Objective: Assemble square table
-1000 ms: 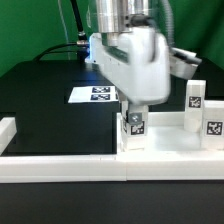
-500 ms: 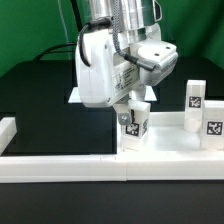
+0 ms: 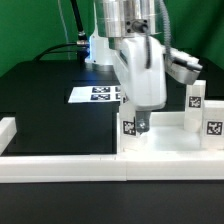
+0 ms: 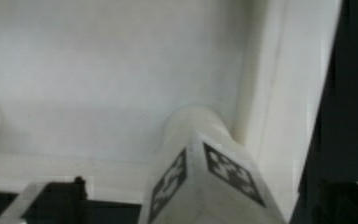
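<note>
The square table's flat white panel [image 3: 168,142] lies at the exterior view's right, against the border wall. My gripper [image 3: 138,122] points down over the panel's near corner, open around a short white tagged leg [image 3: 130,127] that stands upright there. In the wrist view this leg [image 4: 208,165] runs between my dark fingers [image 4: 51,203] above the panel [image 4: 105,80]; my gripper [image 4: 202,208] is open around its upper end. Two more tagged legs [image 3: 196,97] [image 3: 213,126] stand upright on the far right. I cannot tell if the released leg sits in a socket.
The long low white border wall [image 3: 60,166] runs along the front, with a short end piece [image 3: 6,130] at the left. The marker board [image 3: 98,94] lies on the black table behind my arm. The wall also shows in the wrist view [image 4: 297,70].
My wrist has turned about the vertical over the same corner, swinging the hand's body from the exterior view's left to its right. The leg stays upright in place.
</note>
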You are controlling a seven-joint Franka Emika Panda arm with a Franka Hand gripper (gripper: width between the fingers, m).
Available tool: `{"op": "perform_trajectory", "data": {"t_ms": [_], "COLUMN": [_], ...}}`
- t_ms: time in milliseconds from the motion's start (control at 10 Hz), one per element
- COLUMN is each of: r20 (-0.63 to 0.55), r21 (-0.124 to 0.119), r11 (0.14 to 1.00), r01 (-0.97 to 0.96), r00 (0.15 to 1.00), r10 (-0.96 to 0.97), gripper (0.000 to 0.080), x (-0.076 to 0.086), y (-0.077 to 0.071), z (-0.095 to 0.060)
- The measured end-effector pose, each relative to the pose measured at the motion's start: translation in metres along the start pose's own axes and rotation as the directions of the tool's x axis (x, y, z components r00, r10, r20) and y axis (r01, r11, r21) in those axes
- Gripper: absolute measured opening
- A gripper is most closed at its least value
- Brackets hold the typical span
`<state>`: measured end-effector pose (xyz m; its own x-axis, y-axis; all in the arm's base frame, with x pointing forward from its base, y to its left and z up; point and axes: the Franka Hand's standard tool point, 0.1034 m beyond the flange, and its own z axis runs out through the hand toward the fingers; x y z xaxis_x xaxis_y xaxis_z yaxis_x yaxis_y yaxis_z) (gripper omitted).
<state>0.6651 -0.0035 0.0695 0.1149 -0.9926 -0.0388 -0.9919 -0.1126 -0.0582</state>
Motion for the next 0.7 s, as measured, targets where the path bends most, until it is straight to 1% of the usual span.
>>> {"op": "perform_trajectory", "data": {"t_ms": [100, 200, 300, 400, 500, 600, 700], "r20": [-0.003, -0.005, -0.005, -0.016, -0.030, -0.035, -0.033], "r21": [-0.002, -0.001, -0.001, -0.014, -0.041, -0.088, -0.093], "r11": [0.996, 0.993, 0.976, 0.925, 0.846, 0.660, 0.591], "r01": [0.093, 0.121, 0.220, 0.379, 0.531, 0.746, 0.801], "r00": [0.996, 0.993, 0.976, 0.925, 0.846, 0.660, 0.591], "r10": [-0.093, -0.121, -0.220, -0.379, -0.532, -0.750, -0.806], "gripper": [0.0647, 0.0647, 0.0649, 0.0649, 0.0649, 0.0649, 0.0649], "x": [-0.0024, -0.0013, -0.0002, 0.0018, 0.0041, 0.0066, 0.0074], "y": [0.0000, -0.0003, -0.0003, 0.0004, 0.0015, -0.0006, -0.0044], "z": [0.0003, 0.0000, -0.0001, 0.0003, 0.0016, 0.0026, 0.0029]}}
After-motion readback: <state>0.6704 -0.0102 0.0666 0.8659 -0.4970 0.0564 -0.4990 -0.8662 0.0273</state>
